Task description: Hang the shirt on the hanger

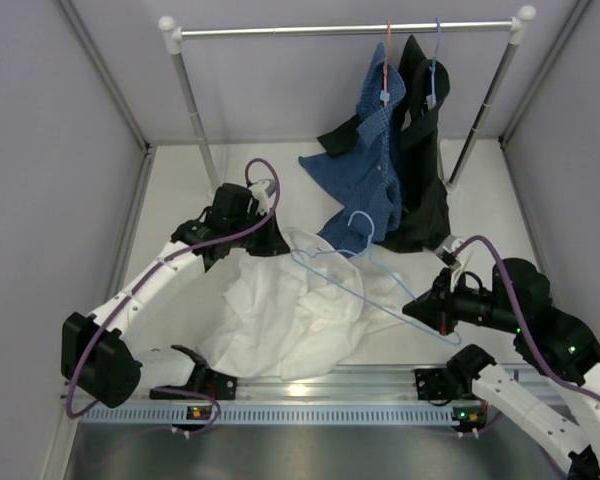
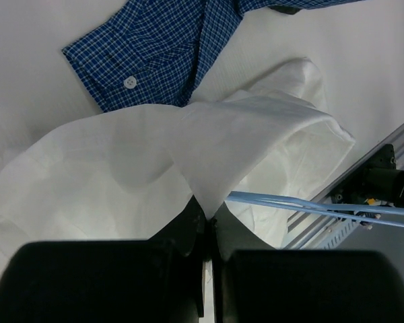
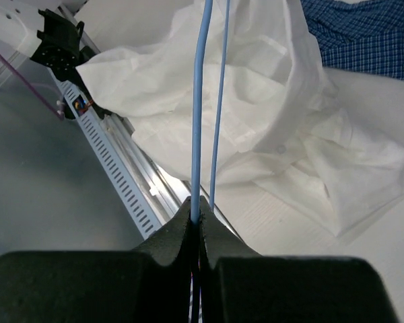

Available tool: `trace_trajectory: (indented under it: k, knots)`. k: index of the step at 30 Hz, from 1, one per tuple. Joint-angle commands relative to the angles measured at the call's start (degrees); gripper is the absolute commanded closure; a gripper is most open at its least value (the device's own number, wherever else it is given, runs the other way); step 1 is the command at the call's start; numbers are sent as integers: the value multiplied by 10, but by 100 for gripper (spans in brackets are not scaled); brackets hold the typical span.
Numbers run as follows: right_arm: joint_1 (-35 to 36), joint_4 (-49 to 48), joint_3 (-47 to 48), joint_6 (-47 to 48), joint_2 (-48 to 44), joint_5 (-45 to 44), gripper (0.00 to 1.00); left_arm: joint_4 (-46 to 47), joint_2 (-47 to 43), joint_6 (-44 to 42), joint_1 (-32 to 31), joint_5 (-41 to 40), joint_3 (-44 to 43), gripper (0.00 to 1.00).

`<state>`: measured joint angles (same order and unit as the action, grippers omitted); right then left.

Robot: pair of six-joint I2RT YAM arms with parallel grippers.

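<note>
Hanger [image 3: 201,101] lying diagonal across centre of top view, with hook pointing up toward checked shirt [image 1: 365,170] and lower-right corner being pinched by closed right gripper [image 3: 196,219]. Shirt [image 1: 280,310] lying crumpled at lower centre on white table [image 1: 180,200], reaching bottom rail [image 1: 310,385]. Closed left gripper [image 2: 209,212] pinching its fold at upper left. Bare tabletop showing at left, grey walls enclosing.

shirt [image 1: 280,315]: crumpled on table [image 1: 180,200] | hanger [image 1: 380,300]: across it | right jaws: at hanger corner
</note>
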<state>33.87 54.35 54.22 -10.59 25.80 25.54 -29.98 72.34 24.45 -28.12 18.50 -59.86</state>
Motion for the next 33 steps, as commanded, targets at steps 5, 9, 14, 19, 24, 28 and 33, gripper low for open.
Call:
trace_trajectory:
  k: [5,9,14,19,24,28,33]
  knots:
    - [-8,-88,-28,-28,61,-8,100,17,-32,10,-26,52,-7,100]
    - [-8,-129,-7,-52,83,-16,100,-9,-47,-3,-30,47,-17,100]
    - [-8,-142,33,-52,116,-55,100,-70,-49,-26,-31,21,-60,100]
    - [-8,-307,-38,-78,141,109,100,-83,-54,-53,-50,91,-135,100]
    - [-1,-401,-42,-81,160,296,100,-226,-27,-116,-87,58,-283,100]
    - [18,-411,-33,-70,152,270,100,-278,-25,-130,-89,15,-340,100]
    - [58,-513,-63,-127,135,95,100,-276,-36,-106,-112,65,-407,100]
